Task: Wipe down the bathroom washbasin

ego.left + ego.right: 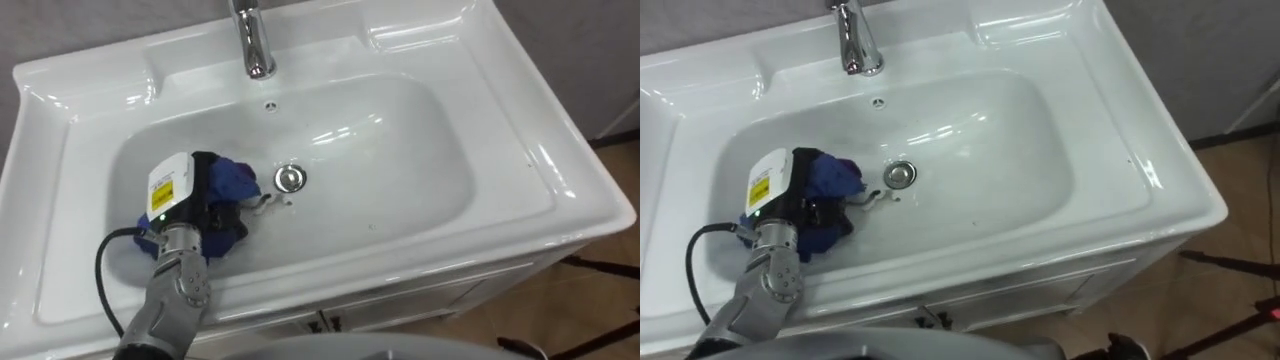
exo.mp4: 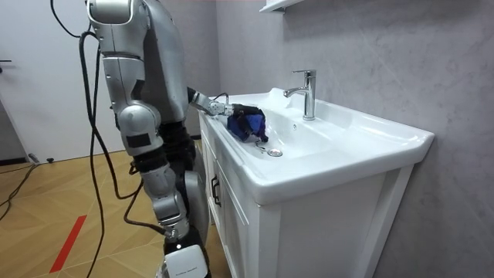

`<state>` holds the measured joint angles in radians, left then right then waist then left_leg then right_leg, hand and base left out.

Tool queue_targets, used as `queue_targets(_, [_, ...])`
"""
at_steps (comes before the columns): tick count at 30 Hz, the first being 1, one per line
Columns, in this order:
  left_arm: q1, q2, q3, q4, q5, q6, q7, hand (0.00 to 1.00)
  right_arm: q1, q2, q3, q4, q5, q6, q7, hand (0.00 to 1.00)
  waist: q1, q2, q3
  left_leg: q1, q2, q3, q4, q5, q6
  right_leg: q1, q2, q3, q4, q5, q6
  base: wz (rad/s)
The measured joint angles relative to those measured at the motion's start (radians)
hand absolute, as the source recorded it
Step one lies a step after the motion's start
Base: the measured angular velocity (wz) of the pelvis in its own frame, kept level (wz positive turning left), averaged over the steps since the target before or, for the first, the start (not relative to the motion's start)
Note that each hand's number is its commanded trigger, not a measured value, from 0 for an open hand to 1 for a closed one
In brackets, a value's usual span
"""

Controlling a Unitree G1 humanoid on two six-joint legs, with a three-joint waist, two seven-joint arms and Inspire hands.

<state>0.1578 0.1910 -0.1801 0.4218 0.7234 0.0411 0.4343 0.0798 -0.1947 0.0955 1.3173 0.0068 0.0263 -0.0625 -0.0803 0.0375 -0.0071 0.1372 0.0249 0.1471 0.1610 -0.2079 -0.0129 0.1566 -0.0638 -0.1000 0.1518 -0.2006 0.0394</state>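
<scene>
A white basin (image 1: pixel 520 150) fills the view below me, and in the room view I stand at its front. My left hand (image 1: pixel 205 208) reaches in from the lower left and rests in the left half of the bowl. Its dark fingers are curled on a crumpled blue cloth (image 1: pixel 233 180), which lies against the bowl's bottom, just left of the metal drain (image 1: pixel 290 178). In the room view the hand (image 2: pixel 231 110) and the blue cloth (image 2: pixel 248 123) sit over the bowl's far left end.
A chrome tap (image 1: pixel 252 40) stands at the back of the basin, with a small overflow hole (image 1: pixel 270 104) below it. White cabinet doors (image 2: pixel 231 224) sit under the basin. A grey wall is behind, and wooden floor (image 2: pixel 77 208) lies around.
</scene>
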Motion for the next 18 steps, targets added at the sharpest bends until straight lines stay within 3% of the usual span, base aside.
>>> queue_targets(7, [0.001, 0.002, 0.022, 0.014, 0.014, 0.003, 0.032, 1.00, 0.002, 0.000, 0.000, -0.002, -0.134, 0.050, 0.002, 0.00, -0.001, 0.000, 0.0069, 0.004, 0.000, 0.007, -0.009, 0.000, 0.000, -0.004, 0.000, 0.007, 0.000, 0.000, 0.000, -0.02])
queue_targets(14, [-0.001, -0.005, 0.042, 0.034, -0.016, 0.017, 0.034, 1.00, 0.003, 0.001, -0.002, -0.007, -0.156, 0.087, 0.012, 0.00, -0.003, 0.003, 0.0060, 0.014, 0.000, 0.013, -0.010, 0.000, 0.000, 0.001, 0.001, 0.018, 0.000, 0.000, 0.000, -0.03])
queue_targets(18, [-0.033, -0.001, 0.055, 0.109, -0.152, 0.016, 0.030, 1.00, 0.005, 0.002, -0.012, -0.007, -0.168, 0.107, 0.011, 0.00, -0.007, 0.009, 0.0055, 0.022, 0.000, 0.015, -0.010, 0.000, 0.000, 0.007, 0.001, 0.018, 0.002, 0.000, 0.000, -0.01])
